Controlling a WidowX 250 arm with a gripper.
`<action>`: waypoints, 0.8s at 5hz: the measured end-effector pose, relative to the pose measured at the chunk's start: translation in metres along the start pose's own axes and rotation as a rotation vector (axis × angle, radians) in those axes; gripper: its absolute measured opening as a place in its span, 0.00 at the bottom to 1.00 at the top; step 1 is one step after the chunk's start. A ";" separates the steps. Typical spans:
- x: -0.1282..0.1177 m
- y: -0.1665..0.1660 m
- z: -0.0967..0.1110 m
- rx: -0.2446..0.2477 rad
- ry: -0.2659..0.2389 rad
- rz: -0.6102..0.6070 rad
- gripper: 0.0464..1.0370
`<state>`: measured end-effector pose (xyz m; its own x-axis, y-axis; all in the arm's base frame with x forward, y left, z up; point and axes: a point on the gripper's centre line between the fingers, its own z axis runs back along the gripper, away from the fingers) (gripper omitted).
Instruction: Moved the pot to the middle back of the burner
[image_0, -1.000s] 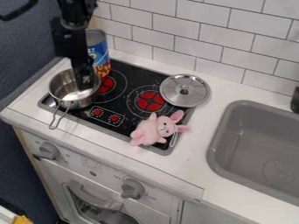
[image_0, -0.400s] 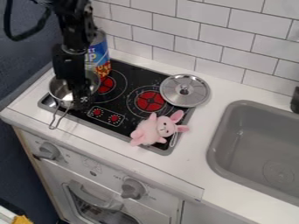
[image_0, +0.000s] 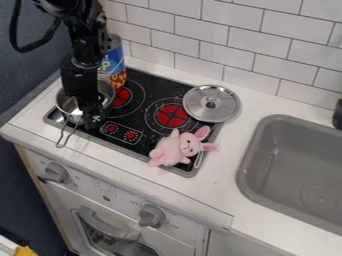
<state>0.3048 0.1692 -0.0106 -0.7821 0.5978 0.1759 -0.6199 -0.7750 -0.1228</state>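
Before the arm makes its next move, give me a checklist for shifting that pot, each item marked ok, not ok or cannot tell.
1. Gripper at the pot: ok, it is down by the rim on the side nearer the stove controls.
2. Firm hold on the pot: cannot tell.
3. Pot upright: ok, it looks level.
4. Pot at the middle back of the stovetop: not ok, it sits at the left end.
5. Room behind the pot: not ok, the can stands close behind and might get bumped.
6. Lid and pink plush toy apart from the pot: ok, both lie toward the right.
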 end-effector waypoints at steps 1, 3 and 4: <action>-0.001 0.001 0.000 -0.002 0.004 0.000 0.31; 0.001 0.013 0.008 0.011 0.008 -0.029 0.04; 0.000 0.020 0.020 -0.003 0.013 -0.038 0.03</action>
<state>0.2932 0.1495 0.0062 -0.7585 0.6296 0.1683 -0.6497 -0.7508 -0.1193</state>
